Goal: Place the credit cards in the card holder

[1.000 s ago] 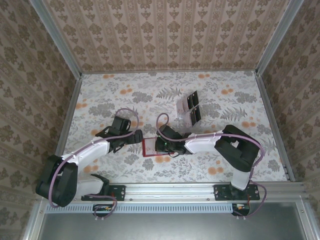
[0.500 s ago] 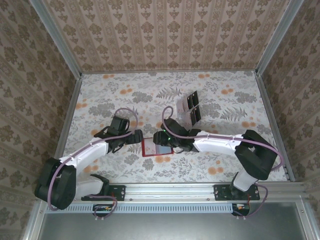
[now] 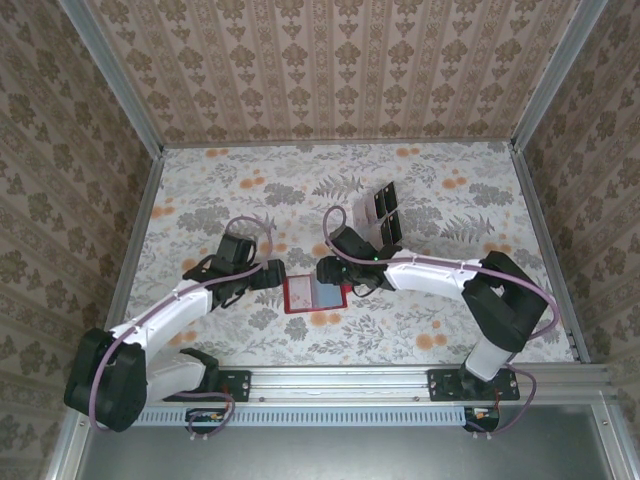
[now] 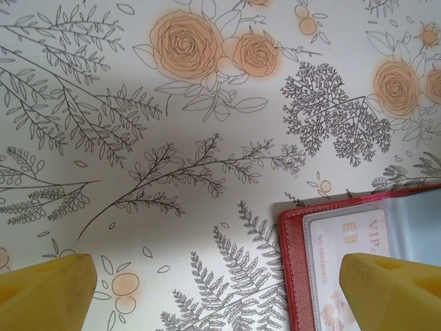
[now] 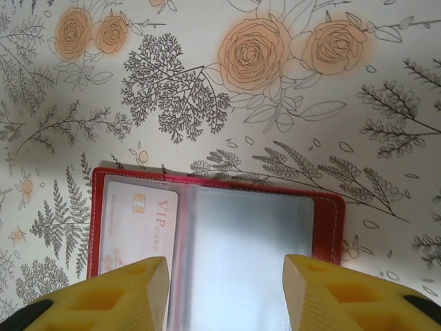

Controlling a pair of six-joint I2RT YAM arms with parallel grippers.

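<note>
Right claw point(image 5: 224, 293): jaws half open, holding nothing, hanging just over the card holder point(image 5: 213, 227). Left claw point(image 4: 217, 295): also released and empty, with one fingertip point(image 4: 389, 289) above the holder's left red border.

Card holder: lies opened flat on the table point(image 3: 200, 200) between the two claws. A pale VIP card point(image 5: 138, 221) sits in its left pocket; the right clear sleeve looks vacant.

Credit cards point(image 3: 391, 228): dark, standing in a clear rack point(image 3: 365, 212) behind the right arm, apart from the holder.

Handling, judged:
- Cards are probably light, stiff and slick. Pinch one across its faces near the raised top edge.
- The holder looks soft and light, so it may slide or fold. Pin its red border while a card is fed in.
- The sleeve mouth is limp. Bring the card in flat, corner first.
</note>
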